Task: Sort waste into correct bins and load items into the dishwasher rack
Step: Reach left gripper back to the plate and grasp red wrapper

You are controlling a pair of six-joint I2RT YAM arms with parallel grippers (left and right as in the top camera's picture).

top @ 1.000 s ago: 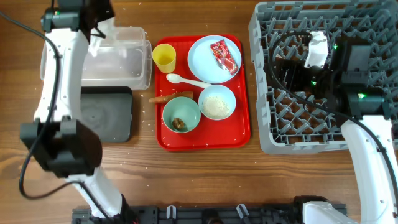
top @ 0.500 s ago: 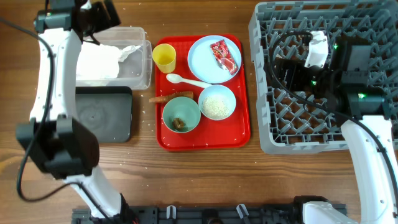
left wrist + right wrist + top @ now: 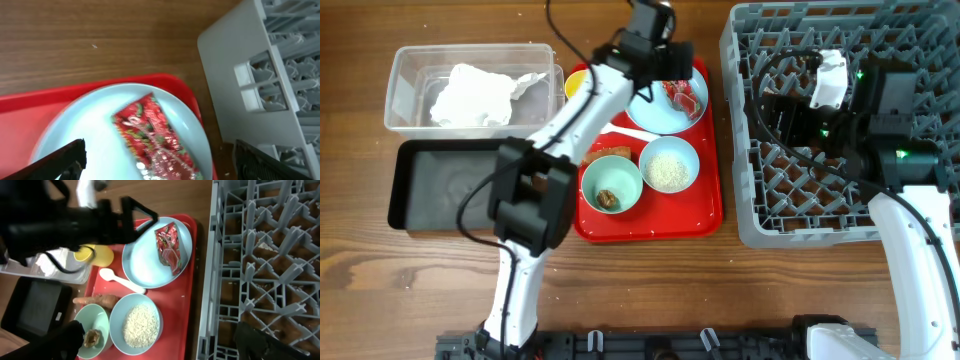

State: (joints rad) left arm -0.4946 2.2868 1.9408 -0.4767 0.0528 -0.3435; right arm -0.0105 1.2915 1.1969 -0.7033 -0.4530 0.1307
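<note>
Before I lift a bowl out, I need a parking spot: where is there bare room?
Free: the red tray's front strip below the bowls, the black bin's floor, and the table in front of it. Crowded: the tray's far half, under the left arm.

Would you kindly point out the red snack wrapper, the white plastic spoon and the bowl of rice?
red snack wrapper [image 3: 152,135]: left wrist view, middle of its printed face.
white plastic spoon [image 3: 107,274]: right wrist view, its rounded scoop end.
bowl of rice [image 3: 697,162]: overhead view, bare edge of its rim.
</note>
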